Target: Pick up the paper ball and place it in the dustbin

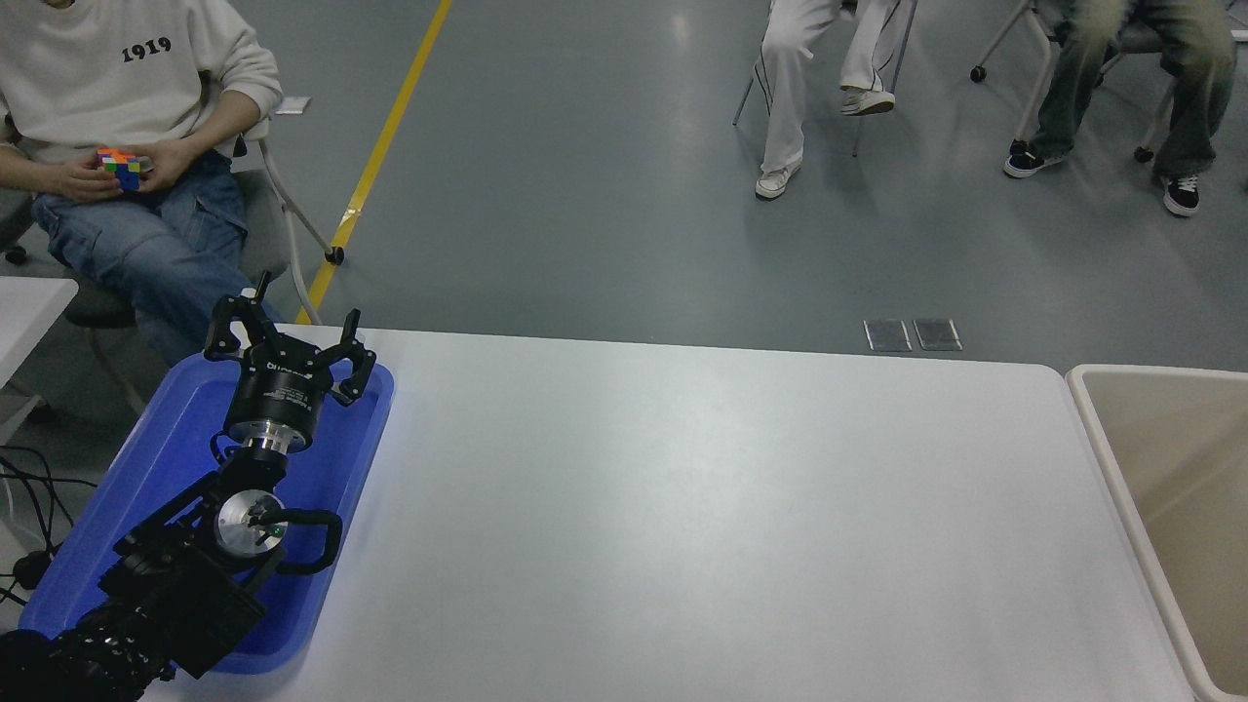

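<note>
The paper ball does not show anywhere in the head view. The dustbin [1102,439], beige with a pale thick rim, stands off the table's right end, cut by the frame edge; what shows of its inside is bare. My left gripper [290,336] is open and empty, held over the far end of the blue tray at the table's left. The right arm is out of view.
A shallow bright blue tray [331,517] lies at the table's left edge under my left arm. A seated person [117,88] at the far left holds a coloured puzzle cube [121,166]. Two more seated people's legs show at the far right.
</note>
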